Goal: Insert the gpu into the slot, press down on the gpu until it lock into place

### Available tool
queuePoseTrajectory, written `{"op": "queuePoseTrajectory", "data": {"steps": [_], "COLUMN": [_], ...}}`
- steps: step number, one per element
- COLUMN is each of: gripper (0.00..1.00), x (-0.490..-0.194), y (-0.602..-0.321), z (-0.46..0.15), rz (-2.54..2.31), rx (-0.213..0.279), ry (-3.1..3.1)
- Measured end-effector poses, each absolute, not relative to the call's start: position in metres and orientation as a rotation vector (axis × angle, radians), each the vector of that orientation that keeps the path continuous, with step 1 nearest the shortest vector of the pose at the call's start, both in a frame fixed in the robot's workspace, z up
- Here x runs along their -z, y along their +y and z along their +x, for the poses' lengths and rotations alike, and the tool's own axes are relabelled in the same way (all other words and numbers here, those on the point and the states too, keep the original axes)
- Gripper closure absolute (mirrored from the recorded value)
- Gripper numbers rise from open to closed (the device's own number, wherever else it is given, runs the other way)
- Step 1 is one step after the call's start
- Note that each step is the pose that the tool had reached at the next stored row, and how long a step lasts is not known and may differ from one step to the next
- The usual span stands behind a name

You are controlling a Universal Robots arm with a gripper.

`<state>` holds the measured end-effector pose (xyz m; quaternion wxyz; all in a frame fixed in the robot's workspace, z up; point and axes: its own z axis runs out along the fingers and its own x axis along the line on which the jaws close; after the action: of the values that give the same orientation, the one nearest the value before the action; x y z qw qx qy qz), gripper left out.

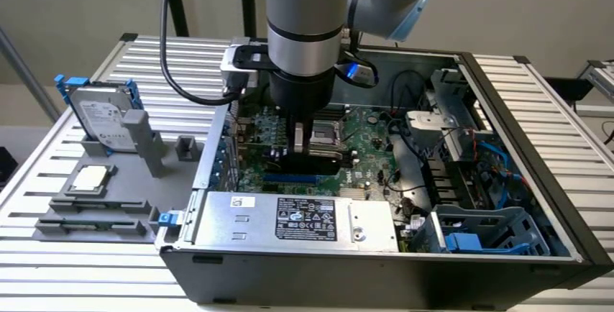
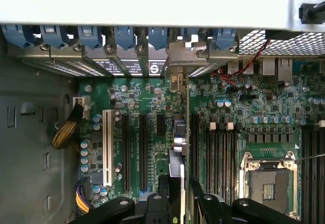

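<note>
Inside the open computer case [image 1: 537,182], my gripper [image 1: 312,147] is shut on the gpu [image 1: 313,161], a black-covered card held upright over the green motherboard [image 1: 369,147]. Just in front of the card's lower edge lies the bright-blue slot [image 1: 292,180]; I cannot tell whether the card is seated in it. In the wrist view the gpu [image 2: 179,132] shows edge-on between my black fingers [image 2: 163,188]. Its silver end bracket [image 2: 179,61] meets the case's rear wall among the blue latches [image 2: 122,35]. The slot itself is hidden under the card there.
A silver power supply [image 1: 298,218] fills the case's front. A blue drive cage [image 1: 479,236] and cables [image 1: 432,175] sit toward the exterior view's right. Outside, a grey fixture [image 1: 115,204] holds a hard drive [image 1: 101,118] and a processor [image 1: 88,177]. The processor socket [image 2: 269,178] and black memory slots [image 2: 218,153] flank the card.
</note>
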<state>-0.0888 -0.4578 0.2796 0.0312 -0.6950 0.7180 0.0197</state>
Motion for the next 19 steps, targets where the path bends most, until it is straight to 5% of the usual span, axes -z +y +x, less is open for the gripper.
{"op": "queuePoseTrajectory", "data": {"steps": [19], "gripper": [0.74], "x": [-0.2746], "y": [-0.4567], "z": [-0.0888], "rz": [-2.143], "rx": [-0.069], "ry": [2.218]}}
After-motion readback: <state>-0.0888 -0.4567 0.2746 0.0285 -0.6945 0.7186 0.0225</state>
